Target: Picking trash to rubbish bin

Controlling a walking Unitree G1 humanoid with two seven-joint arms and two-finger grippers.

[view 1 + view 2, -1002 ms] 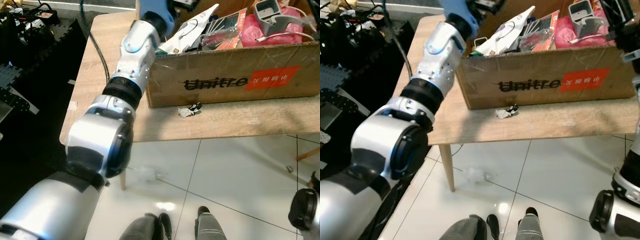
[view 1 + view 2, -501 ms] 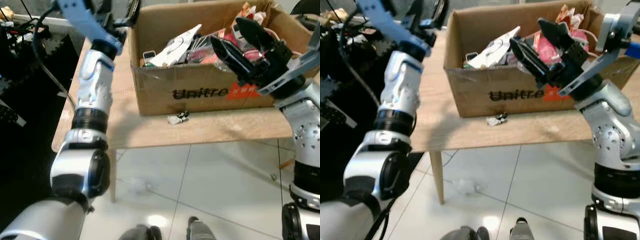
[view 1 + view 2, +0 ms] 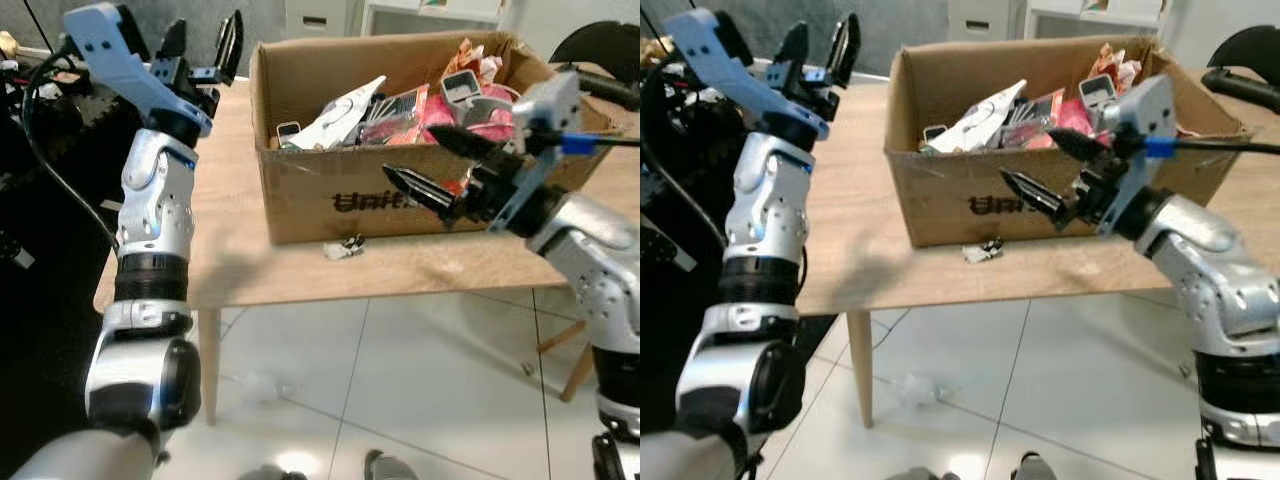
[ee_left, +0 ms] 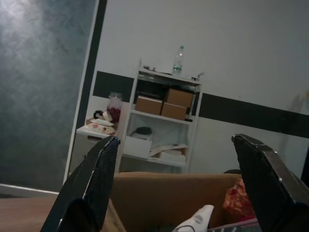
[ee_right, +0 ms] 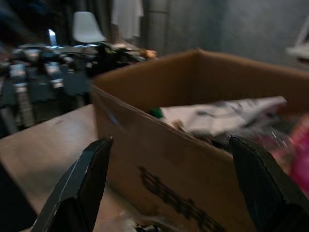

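- An open brown cardboard box (image 3: 420,195) with dark lettering and an orange patch on its front wall stands on a light wooden table (image 3: 240,270), which sits on a glossy white tiled floor (image 3: 400,380).
- The box is heaped with rubbish: a white plastic wrapper (image 3: 340,105) leaning up near its left end, a pink crumpled bag (image 3: 480,112) towards the right, a grey plastic piece (image 3: 470,92) on top of that, and glossy printed packets (image 3: 395,103) between them.
- A small crumpled scrap of white and black litter (image 3: 342,247) lies on the table top just in front of the box's front wall, near the lettering, touching nothing else that I can make out.
- The right gripper (image 3: 440,170) is held out in front of the box's front wall, above the table and to the right of the scrap; its two long black fingers are spread wide apart with nothing between them.
- From the right wrist view, the box corner and its contents sit between those parted fingers (image 5: 82,188).
- The left gripper (image 3: 200,45) is raised high beside the box's left rear corner, above the table's far left part; its black fingers (image 4: 91,188) stand well apart and hold nothing.
- Beyond the box, the left wrist view takes in a white shelving unit (image 4: 161,130) against a wall, with brown boxes on it and a clear bottle (image 4: 178,60) on top.
- Dark equipment and cables (image 3: 40,120) crowd the floor left of the table.
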